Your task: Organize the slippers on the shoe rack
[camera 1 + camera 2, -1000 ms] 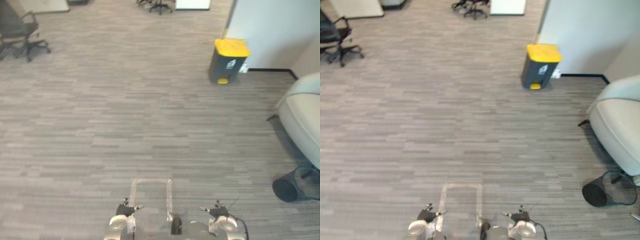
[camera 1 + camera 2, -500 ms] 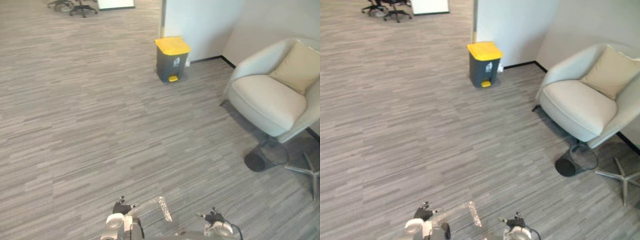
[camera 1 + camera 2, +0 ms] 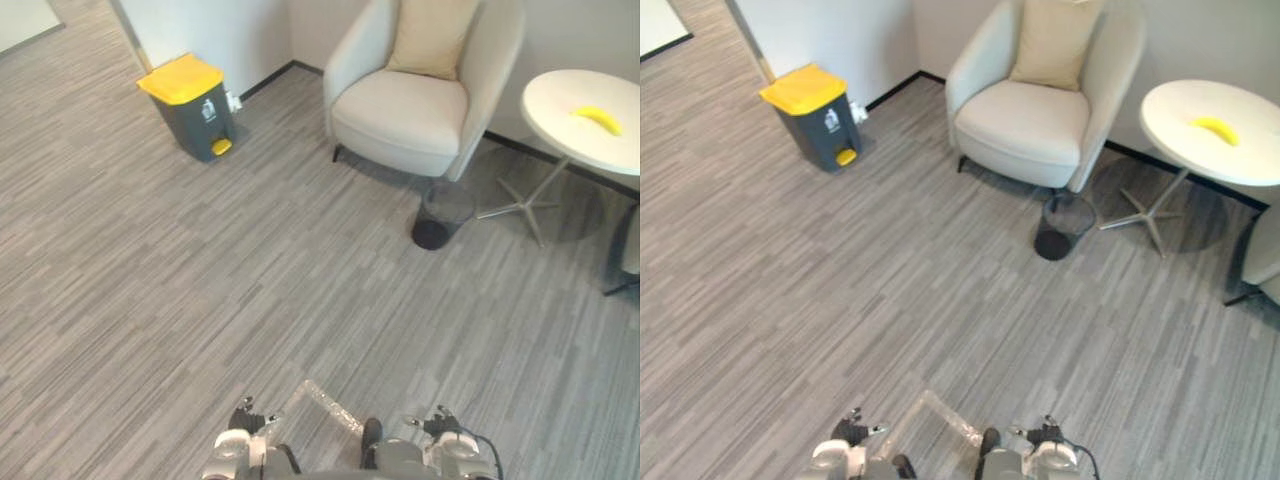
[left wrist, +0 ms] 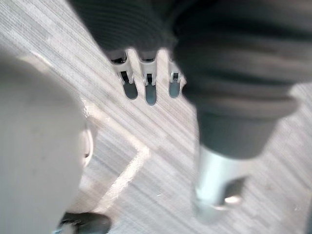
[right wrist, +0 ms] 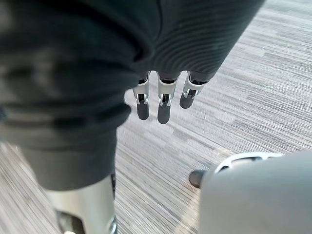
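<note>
My left hand (image 3: 245, 418) hangs low at the bottom edge of the eye views, over grey striped carpet. Its fingers (image 4: 145, 90) are straight and relaxed, with nothing in them. My right hand (image 3: 438, 425) hangs level with it a little to the right. Its fingers (image 5: 163, 105) are straight too and hold nothing. Between the two hands a pale outline (image 3: 330, 405) marks the carpet.
A dark bin with a yellow lid (image 3: 193, 105) stands by the wall at the far left. A cream armchair (image 3: 415, 100) with a beige cushion sits ahead, a black wire basket (image 3: 440, 215) at its foot. A round white table (image 3: 585, 120) at the far right carries a banana (image 3: 597, 118).
The whole picture has swung round to the right, so the camera moved: the bin slid left, and the armchair and round table came into view. Both hands stay low and open.
</note>
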Tool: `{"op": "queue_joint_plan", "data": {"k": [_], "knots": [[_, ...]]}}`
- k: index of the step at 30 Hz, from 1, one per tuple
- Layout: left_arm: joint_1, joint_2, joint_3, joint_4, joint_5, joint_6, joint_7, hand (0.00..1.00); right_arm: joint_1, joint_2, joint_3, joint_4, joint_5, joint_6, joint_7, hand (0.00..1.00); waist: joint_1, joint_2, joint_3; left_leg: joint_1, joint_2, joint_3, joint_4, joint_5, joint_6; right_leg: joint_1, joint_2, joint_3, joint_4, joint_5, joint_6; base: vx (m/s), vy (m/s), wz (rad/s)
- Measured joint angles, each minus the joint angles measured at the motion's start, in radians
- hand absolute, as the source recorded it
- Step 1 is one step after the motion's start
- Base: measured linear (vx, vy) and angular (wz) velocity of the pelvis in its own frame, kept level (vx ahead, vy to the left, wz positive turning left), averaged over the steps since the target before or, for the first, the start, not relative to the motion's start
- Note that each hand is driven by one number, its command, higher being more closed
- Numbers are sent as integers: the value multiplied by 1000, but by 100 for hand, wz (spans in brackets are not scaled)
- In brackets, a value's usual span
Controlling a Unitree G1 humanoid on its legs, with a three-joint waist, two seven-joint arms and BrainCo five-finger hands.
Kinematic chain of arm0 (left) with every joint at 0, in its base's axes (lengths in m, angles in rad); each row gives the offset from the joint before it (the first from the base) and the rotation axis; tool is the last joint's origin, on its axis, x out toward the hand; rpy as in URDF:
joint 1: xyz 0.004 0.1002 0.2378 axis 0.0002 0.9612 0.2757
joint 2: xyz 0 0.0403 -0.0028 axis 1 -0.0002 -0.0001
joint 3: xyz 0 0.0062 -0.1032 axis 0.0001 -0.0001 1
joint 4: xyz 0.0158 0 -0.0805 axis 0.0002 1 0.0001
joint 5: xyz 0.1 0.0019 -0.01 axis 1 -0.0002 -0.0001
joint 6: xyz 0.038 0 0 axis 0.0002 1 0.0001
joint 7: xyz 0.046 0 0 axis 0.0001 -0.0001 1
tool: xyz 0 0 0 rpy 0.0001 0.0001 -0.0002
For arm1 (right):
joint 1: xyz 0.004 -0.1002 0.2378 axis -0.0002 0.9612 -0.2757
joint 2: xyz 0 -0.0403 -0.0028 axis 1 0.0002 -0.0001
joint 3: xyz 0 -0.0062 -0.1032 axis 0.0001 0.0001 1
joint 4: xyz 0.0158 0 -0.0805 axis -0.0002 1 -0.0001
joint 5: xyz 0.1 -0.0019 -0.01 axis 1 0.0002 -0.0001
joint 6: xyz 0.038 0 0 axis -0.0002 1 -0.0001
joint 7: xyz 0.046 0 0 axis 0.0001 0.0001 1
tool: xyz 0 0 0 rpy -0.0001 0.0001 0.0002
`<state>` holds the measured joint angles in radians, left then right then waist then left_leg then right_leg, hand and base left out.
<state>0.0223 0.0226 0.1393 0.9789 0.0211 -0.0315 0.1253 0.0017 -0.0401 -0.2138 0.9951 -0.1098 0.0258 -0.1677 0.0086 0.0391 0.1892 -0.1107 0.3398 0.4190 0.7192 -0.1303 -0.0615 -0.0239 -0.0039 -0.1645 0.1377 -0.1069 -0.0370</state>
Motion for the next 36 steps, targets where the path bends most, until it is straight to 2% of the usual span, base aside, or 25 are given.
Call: {"op": "queue_joint_plan", "data": {"k": [1, 2, 3, 4, 5, 7, 8, 9, 10, 11, 13, 17, 18, 20, 21, 22, 23, 26, 27, 29, 36], "knots": [[7, -2, 0, -6, 1, 0, 0, 0, 5, 1, 2, -10, 1, -1, -1, 0, 1, 5, -3, -32, 12, -35, 59, 17, 13, 2, 7, 17, 3, -2, -3, 66, -6, -91], [11, -1, 0, -10, 2, -1, 0, 0, 12, -1, -1, -33, 1, 1, -2, 0, 1, 6, -7, -64, -9, -90, 73, -31, -4, -1, 8, 51, 8, -3, -6, 83, 49, -79], [11, -7, 0, -18, 3, -3, 2, 0, 15, -3, -12, -36, 1, 1, -6, 0, 2, 6, -6, -69, -48, -129, 31, -79, -4, -4, 0, 85, 15, -5, -8, 134, 94, -112], [11, -13, -1, -22, -2, -5, 4, 0, 16, -1, -20, -38, 3, 1, -7, 0, 3, 4, -7, -77, -135, -214, -89, -117, -21, -12, -12, 135, 16, -3, -8, 108, 89, -92], [11, -16, 0, -25, -4, -5, 4, 0, 16, 0, -19, -38, 3, 1, -7, 0, 3, 3, -7, -77, -155, -235, -118, -117, -22, -15, -13, 148, 18, -3, -8, 98, 108, -82], [12, -20, 1, -29, -8, -8, 4, 0, 16, 1, -19, -35, 1, 3, -6, 0, 15, 4, -8, -62, -245, -380, -323, -101, -30, -28, -13, 223, 20, -4, 10, 86, 165, -86], [15, -23, 1, -27, -12, -7, 5, 0, 18, 0, -19, -33, 1, 3, -6, 0, 21, 10, -12, -43, -253, -414, -396, -86, -32, -36, -6, 241, 21, -6, 19, 88, 217, -119], [27, -36, 2, -26, -21, -8, 6, 0, 22, -4, -23, -32, 0, 3, -6, 0, 26, 26, -19, -20, -245, -427, -453, -22, -31, -38, 13, 257, 21, -9, 30, 165, 229, -117], [31, -18, 6, -24, -23, -6, 6, 0, 32, 10, -42, -36, 1, 3, -6, 0, 25, 7, -29, 10, -250, -371, -460, -33, -14, -6, -8, 260, -3, 9, 57, 213, 272, -92], [31, -17, 6, -24, -23, -6, 6, 0, 33, 12, -43, -36, 0, 3, -7, 0, 26, 4, -31, 10, -250, -367, -460, -34, -15, -5, -11, 260, -5, 12, 60, 267, 247, -71], [28, 3, 1, -8, -22, -7, 6, 0, 50, 34, -58, -17, 0, 3, -7, 0, 26, -34, -53, 48, -266, -309, -494, -36, 1, -7, -33, 297, -24, 18, 80, 219, 163, -59], [7, 6, -3, 25, -22, -6, 5, 0, 49, 37, -59, 1, -2, 2, -2, 0, 24, -50, -69, 82, -285, -252, -533, -35, 4, -18, -51, 305, -60, 40, 106, 177, 87, -55], [-3, 0, -4, 34, -22, -5, 5, 0, 36, 26, -59, 4, -6, 4, -1, 0, 24, -38, -64, 84, -274, -223, -532, -35, 4, -36, -46, 268, -60, 69, 110, 134, 54, -75], [-1, -7, -9, 33, -22, -4, 5, 0, 20, 18, -57, 5, -9, 6, 0, 0, 34, -16, -61, 94, -255, -163, -532, -35, 5, -66, -50, 123, -31, 86, 90, 87, 15, -90], [1, -6, -20, 34, -23, -4, 5, 0, 13, 17, -57, 4, -9, 6, 0, 0, 32, -13, -59, 110, -257, -142, -532, -35, 5, -83, -69, -8, 11, 66, 58, 61, -10, -70], [1, -4, -25, 35, -23, -4, 4, 0, 14, 14, -57, 4, -9, 5, 0, 0, 27, -11, -58, 124, -262, -141, -532, -35, 5, -79, -77, -81, 23, 57, 44, 74, -25, -49], [0, -2, -43, 35, -23, -5, 5, 0, 18, 8, -57, 8, -9, 3, 0, 0, 27, -4, -61, 140, -267, -151, -531, -35, 5, -68, -75, -103, 22, 54, 40, 90, -52, -30], [-5, -8, -62, 53, -22, -6, 3, 0, 18, -7, -58, 48, -9, 2, -1, 0, 27, 9, -82, 152, -275, -190, -533, -35, 5, -5, -52, -83, -102, 85, 44, 102, -65, -23], [-6, -5, -65, 57, -22, -5, 5, 0, 18, -9, -58, 53, -9, 2, -1, 0, 28, 12, -85, 150, -274, -200, -533, -35, 5, 23, -39, -77, -173, 121, 42, 42, -36, -13], [-11, 3, -83, 73, -22, -5, 6, 0, 16, -11, -58, 56, -9, 2, -1, 0, 29, 8, -82, 147, -276, -218, -535, -35, 5, 40, -29, -66, -228, 151, 40, 35, -45, -15], [-25, 11, -86, 100, -22, -4, 6, 0, 7, -22, -98, 91, -6, 2, -4, 0, 27, -4, -82, 169, -283, -275, -560, -35, 5, 45, -26, -46, -236, 172, 39, -42, 9, -7]]}}
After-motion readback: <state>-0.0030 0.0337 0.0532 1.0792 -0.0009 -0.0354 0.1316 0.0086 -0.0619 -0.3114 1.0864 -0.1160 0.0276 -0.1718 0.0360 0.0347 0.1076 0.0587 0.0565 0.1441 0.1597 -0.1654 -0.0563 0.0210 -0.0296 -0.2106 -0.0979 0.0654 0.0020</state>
